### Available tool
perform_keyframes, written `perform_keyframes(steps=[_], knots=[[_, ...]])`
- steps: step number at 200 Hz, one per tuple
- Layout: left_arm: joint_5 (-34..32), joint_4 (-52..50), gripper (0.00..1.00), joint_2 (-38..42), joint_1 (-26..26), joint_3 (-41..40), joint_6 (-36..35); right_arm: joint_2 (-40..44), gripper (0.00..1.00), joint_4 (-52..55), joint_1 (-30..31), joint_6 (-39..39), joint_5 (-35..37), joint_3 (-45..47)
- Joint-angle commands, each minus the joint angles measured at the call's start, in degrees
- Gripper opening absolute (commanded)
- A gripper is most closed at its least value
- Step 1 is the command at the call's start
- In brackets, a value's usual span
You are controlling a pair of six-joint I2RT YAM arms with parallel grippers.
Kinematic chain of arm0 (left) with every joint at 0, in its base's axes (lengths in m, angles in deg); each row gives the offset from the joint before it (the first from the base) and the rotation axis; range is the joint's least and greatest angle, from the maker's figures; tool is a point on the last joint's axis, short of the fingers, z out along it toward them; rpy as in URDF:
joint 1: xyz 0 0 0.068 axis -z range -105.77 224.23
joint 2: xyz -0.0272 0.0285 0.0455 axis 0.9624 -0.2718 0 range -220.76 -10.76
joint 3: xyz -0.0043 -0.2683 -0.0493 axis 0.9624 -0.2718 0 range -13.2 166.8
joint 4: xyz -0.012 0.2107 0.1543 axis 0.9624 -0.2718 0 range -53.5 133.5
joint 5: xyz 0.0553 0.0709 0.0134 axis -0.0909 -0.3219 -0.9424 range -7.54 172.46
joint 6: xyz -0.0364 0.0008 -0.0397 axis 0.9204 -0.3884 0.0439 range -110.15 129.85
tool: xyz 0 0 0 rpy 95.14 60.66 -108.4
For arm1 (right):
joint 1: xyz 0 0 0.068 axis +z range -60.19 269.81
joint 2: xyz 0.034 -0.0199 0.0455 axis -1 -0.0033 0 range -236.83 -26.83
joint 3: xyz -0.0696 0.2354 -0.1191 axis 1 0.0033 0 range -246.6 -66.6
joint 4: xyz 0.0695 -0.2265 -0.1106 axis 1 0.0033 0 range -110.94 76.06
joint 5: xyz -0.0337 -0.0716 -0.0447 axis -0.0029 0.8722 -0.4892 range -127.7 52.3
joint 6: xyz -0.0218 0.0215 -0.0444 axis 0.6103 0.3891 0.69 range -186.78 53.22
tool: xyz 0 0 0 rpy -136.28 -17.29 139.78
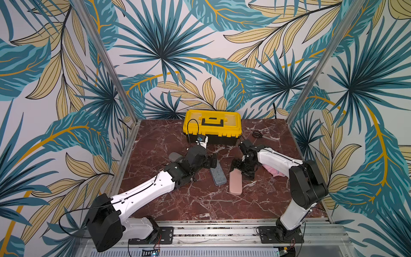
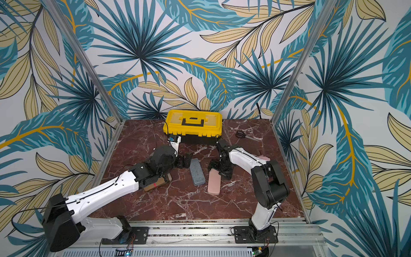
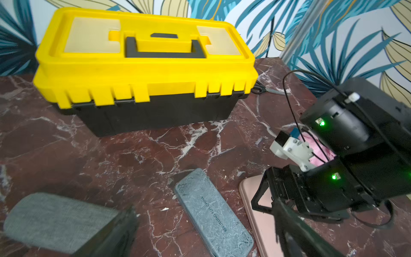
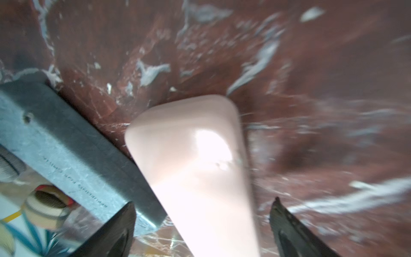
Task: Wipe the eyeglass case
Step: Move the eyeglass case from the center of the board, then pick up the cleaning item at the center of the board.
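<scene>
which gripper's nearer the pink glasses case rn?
Right. The right gripper hangs open over the far end of the pink case, fingers either side of it. The left gripper is off at the far end of the grey-blue case alongside.

Both top views: high at front, angled down, whole table point(image 1: 200, 207) in shot. Left wrist: raised, near, facing toolbox point(image 3: 144, 73) at back. Right wrist: tight, blurred, looking down on pink case point(image 4: 200, 166). Wrist views share it, plus grey case point(image 3: 213, 211).
</scene>
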Motion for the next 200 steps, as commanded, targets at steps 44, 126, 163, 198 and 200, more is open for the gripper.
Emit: perform_keyframes(steps=[44,126,163,198,200], knots=[[10.0,4.1,0.89,-11.8,4.4,4.6,2.2,9.6,0.97,11.5,-10.6,11.4,36.2,-3.0],[14.2,5.6,0.89,-19.0,9.0,6.9,5.3,-14.1,0.94,11.5,-22.4,12.6,36.2,-16.2],[16.9,6.4,0.89,-22.0,10.0,8.4,7.5,-18.0,0.63,8.9,-23.3,12.6,31.9,-14.4],[17.4,3.8,0.91,-27.4,12.2,12.3,8.5,-8.2,0.19,10.3,-21.3,13.1,35.8,-12.3],[17.5,3.7,0.92,-27.9,12.4,12.5,8.5,-7.4,0.18,10.7,-21.1,13.2,36.1,-12.2]])
